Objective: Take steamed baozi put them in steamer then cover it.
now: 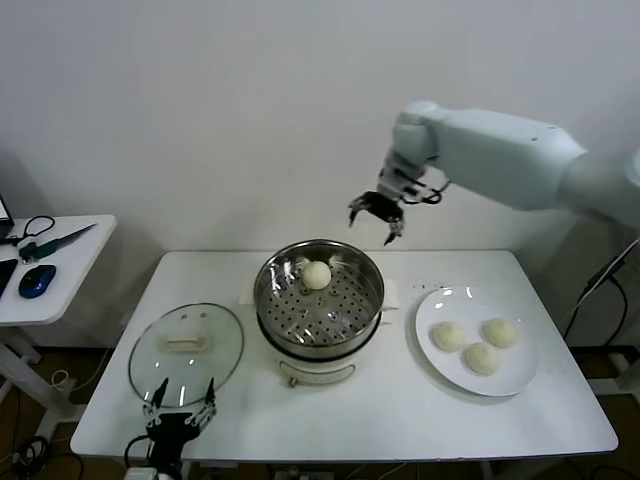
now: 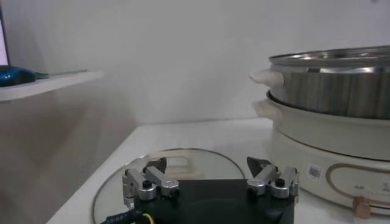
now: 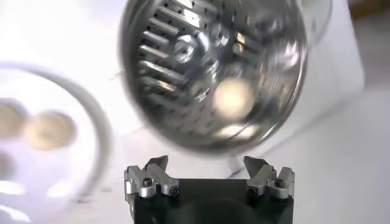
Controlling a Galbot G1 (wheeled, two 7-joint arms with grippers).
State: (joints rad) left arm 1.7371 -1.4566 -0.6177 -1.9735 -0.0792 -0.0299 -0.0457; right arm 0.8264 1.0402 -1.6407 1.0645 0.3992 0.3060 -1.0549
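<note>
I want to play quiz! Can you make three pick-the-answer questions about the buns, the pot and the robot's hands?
1. Where is the glass lid?
A. on the steamer
B. on the table left of the steamer
C. on the plate

2. How many buns lie on the white plate?
A. one
B. three
C. five

3. The right gripper is:
A. open and empty
B. shut on a bun
C. holding the lid

Answers: 1 B, it lies flat beside the steamer. 2 B, three there, a fourth bun in the steamer. 3 A, jaws apart above the steamer.

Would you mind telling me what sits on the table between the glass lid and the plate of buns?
The steamer, holding one baozi, stands between the glass lid and the plate; the head view shows it.
</note>
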